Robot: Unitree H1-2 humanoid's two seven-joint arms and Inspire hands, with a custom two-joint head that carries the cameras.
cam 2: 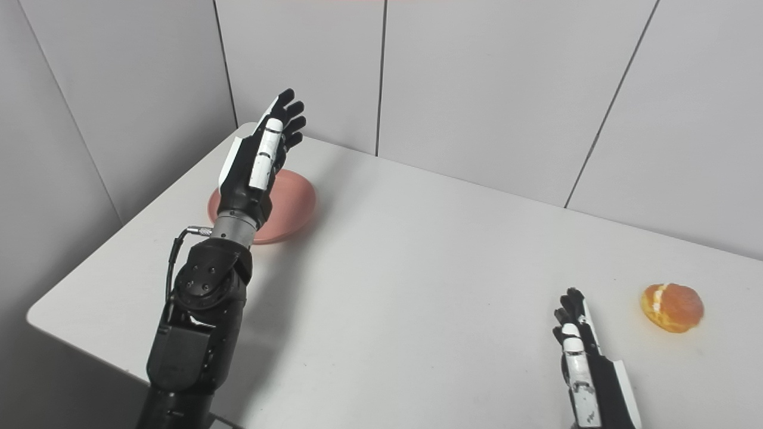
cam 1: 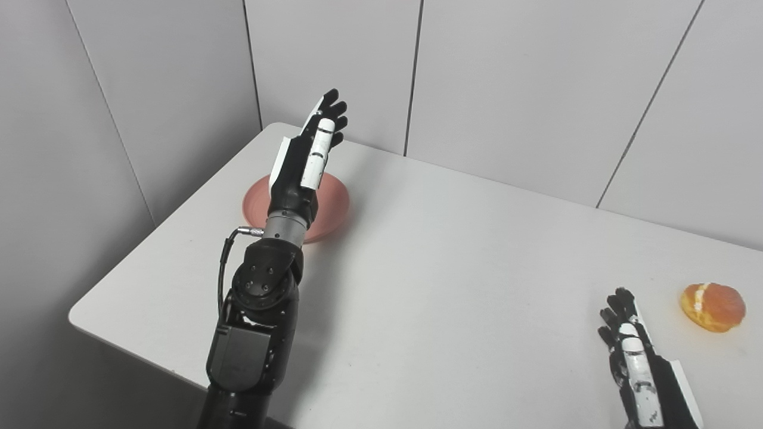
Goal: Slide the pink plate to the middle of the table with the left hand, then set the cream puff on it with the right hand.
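Pink is the colour to look for in the upper left of the frame: your pink plate [cam 1: 334,205] sits on the white table [cam 1: 429,286] near its far left corner, well short of the table's middle, and much of it is hidden behind your left forearm. Your left hand [cam 1: 310,152] is raised over the plate's far side with its fingers [cam 1: 334,110] stretched out straight and close together, pointing toward the grey wall panels [cam 1: 536,89]; it holds nothing, and you cannot tell from these views whether any part of it touches the plate. The left arm runs up from the bottom edge, left of centre, its dark wrist and elbow housings crossing the plate's near rim. At the lower right of the frame your right hand [cam 2: 581,351] lies low over the table, fingers extended and only slightly spread, empty as well. The cream puff [cam 2: 672,307], golden brown with a pale streak of filling on its left side, rests on the table at the right edge of the frame, near the right hand's fingertips but apart from them, level with them and to their right. The plate and the puff are well apart, at opposite sides of the tabletop.
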